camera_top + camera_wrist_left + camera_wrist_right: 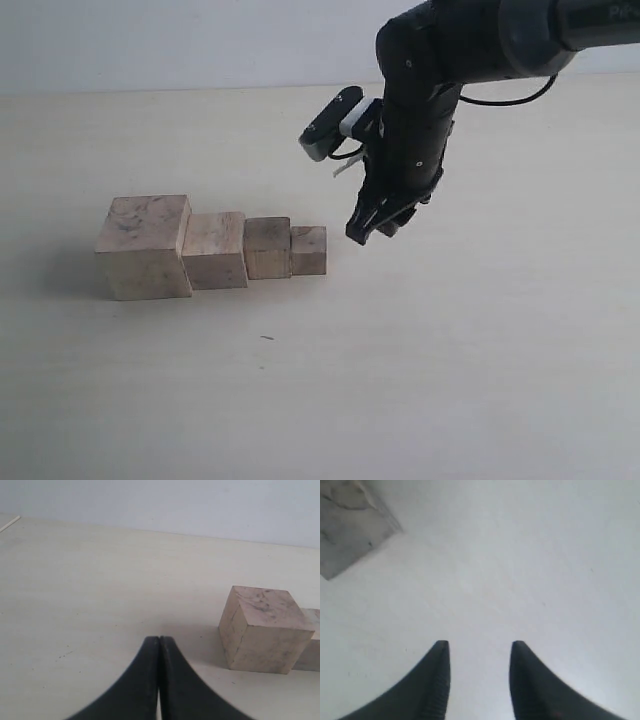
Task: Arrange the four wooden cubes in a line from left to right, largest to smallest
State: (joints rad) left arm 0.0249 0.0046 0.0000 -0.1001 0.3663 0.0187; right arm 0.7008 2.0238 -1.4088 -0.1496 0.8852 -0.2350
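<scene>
Four pale wooden cubes stand in a touching row on the table. From left to right they are the largest cube point(144, 246), the second cube point(215, 249), the third cube point(267, 247) and the smallest cube point(309, 250). My right gripper point(368, 228) hangs open just right of the smallest cube, a little above the table, holding nothing. In the right wrist view its gripper point(479, 647) is empty, with a cube corner point(350, 522) off to one side. My left gripper point(159, 640) is shut and empty, with the largest cube point(265, 627) nearby. The left arm is outside the exterior view.
The light beige table point(450, 350) stretches all round the row. A pale wall point(180, 40) runs along the back. The black right arm point(440, 60) comes in from the upper right, with its wrist camera point(330, 122) sticking out to the left.
</scene>
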